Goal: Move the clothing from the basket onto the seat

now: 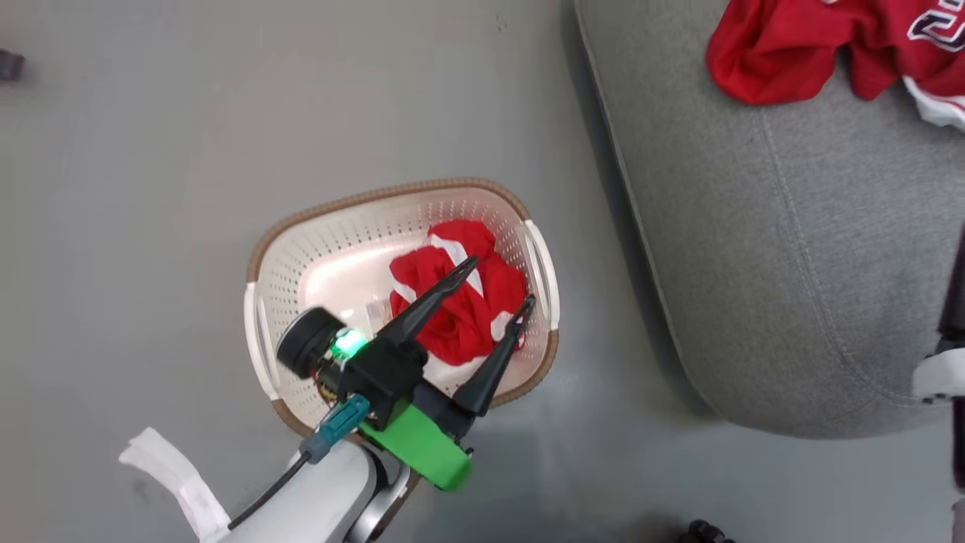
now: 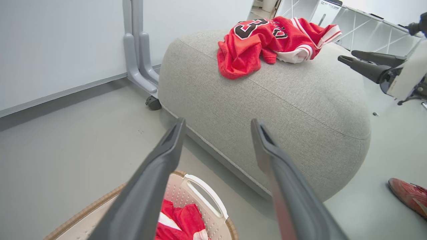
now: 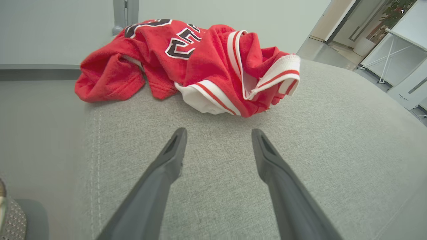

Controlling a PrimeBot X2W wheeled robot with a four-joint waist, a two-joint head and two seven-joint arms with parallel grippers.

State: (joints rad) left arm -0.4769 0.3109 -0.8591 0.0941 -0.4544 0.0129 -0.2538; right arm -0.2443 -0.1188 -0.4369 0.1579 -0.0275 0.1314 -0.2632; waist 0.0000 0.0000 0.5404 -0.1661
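A red piece of clothing with a white stripe (image 1: 460, 317) lies bunched in the cream basket (image 1: 339, 205) on the floor. My left gripper (image 1: 503, 280) hangs open just above that garment, its fingers spread and holding nothing. In the left wrist view the left gripper (image 2: 217, 124) points over the basket handle (image 2: 206, 193) toward the grey seat (image 2: 283, 100). The red jersey (image 3: 200, 63) with its number lies crumpled on the seat (image 3: 333, 150). Short of it, my right gripper (image 3: 218, 132) is open and empty over the cushion. The right gripper (image 2: 347, 56) also appears beyond the seat's right end.
The seat (image 1: 791, 226) stands right of the basket with a strip of grey floor between them. A grey wheeled stand leg (image 2: 140, 66) rises behind the seat by the wall. A red shoe (image 2: 408, 195) rests on the floor at the right. White shelving (image 2: 367, 26) stands farther back.
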